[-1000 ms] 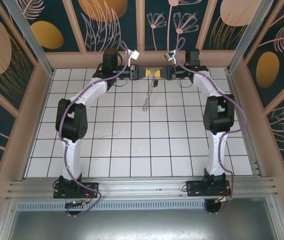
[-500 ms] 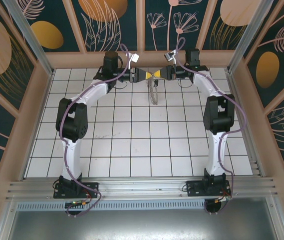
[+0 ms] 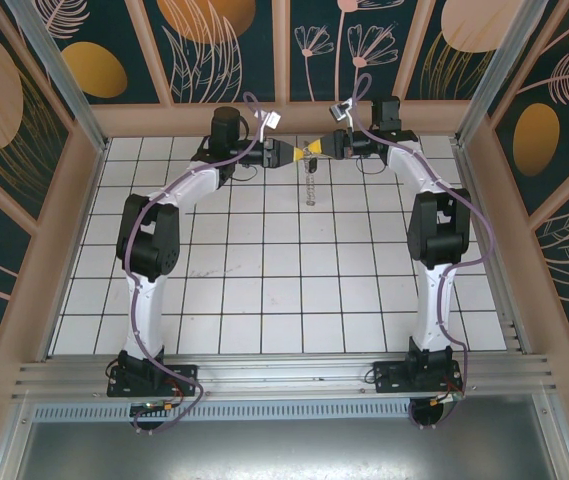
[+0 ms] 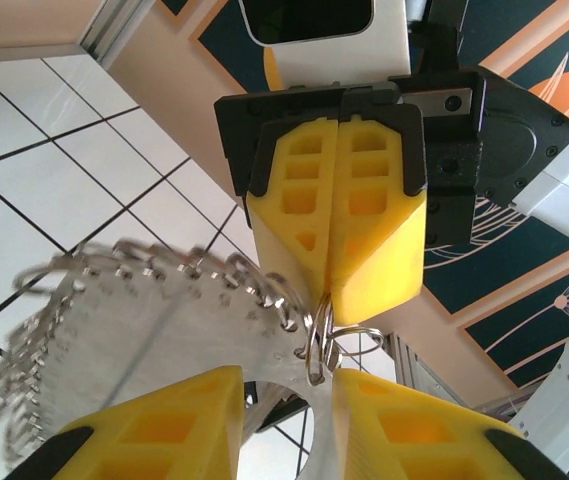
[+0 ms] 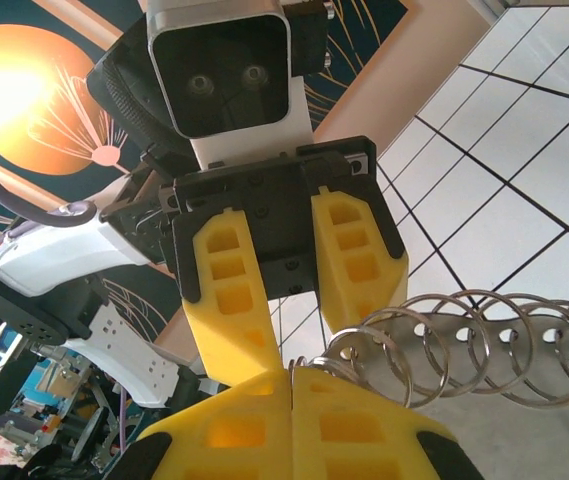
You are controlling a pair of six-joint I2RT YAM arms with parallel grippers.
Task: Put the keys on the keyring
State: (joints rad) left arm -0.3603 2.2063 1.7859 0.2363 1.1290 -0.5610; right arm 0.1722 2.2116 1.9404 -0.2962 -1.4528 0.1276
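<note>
Keyring [image 3: 311, 182]: found in mid-air above the tabletop's far edge, roughly midway between the far corners. Hangs straight down from the spot where the two grippers meet. Reads up close [image 4: 164, 330] as a silvery perforated strip with a row of wire rings threaded along one edge.

Tabletop [image 3: 264, 290]: white tiles, dark joints, pale wooden border.

Left arm [image 3: 149, 240]: rises from the near edge, bends at the elbow, reaches to the far edge and turns inward. Carries a purple cable [image 3: 136, 300] along its length.

Right arm [image 3: 434, 230]: mirrors the left from the opposite side, likewise cabled.

Left gripper [image 4: 286, 410]: faces the right one tip to tip. Yellow fingers [image 4: 164, 425] partway apart, with a narrow gap between. Has the strip's upper end just outside that gap.

Right gripper [image 4: 331, 285]: yellow fingers flat against each other, with no gap along the seam. Pinches a small split ring [image 4: 316, 345] at the very tips.

Small split ring: thin doubled wire. Sits between the tips of both grippers, just beside the strip's upper end. Cannot tell whether it is threaded through the strip's last hole or only touching it.
</note>
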